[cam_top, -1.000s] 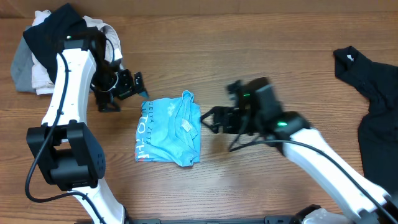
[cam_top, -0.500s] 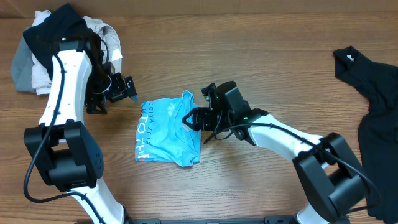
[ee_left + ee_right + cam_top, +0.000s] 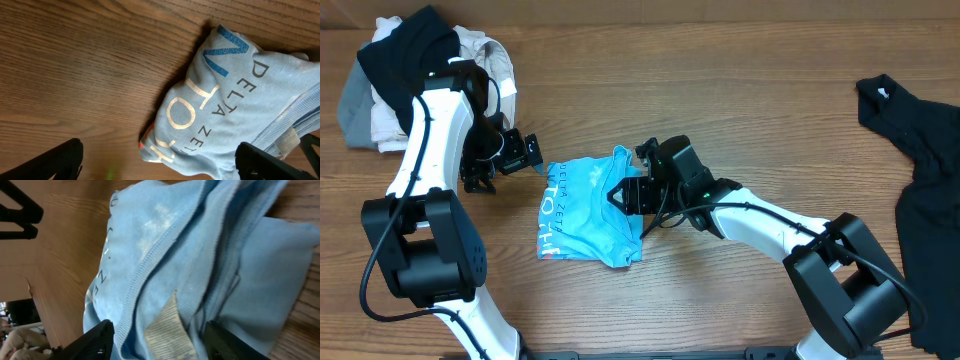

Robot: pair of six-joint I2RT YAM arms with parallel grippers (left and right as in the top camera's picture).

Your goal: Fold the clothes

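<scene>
The light blue T-shirt [image 3: 582,212] lies folded into a small bundle on the table's middle, with white lettering along its left edge. My left gripper [image 3: 531,155] is open just off the shirt's upper left corner. In the left wrist view its fingers [image 3: 165,166] straddle the shirt's lettered corner [image 3: 225,95], where a small red mark shows. My right gripper [image 3: 625,193] is open over the shirt's right edge. In the right wrist view its fingers [image 3: 160,347] sit on either side of the ribbed collar and label [image 3: 165,330]. The black shirt [image 3: 923,165] lies spread at the far right.
A pile of black, grey and white clothes [image 3: 390,75] sits at the back left corner, behind the left arm. The wooden table [image 3: 740,90] is bare between the blue shirt and the black shirt.
My right gripper has moved left from bare table onto the blue shirt's right edge. My left gripper has shifted a little down and left.
</scene>
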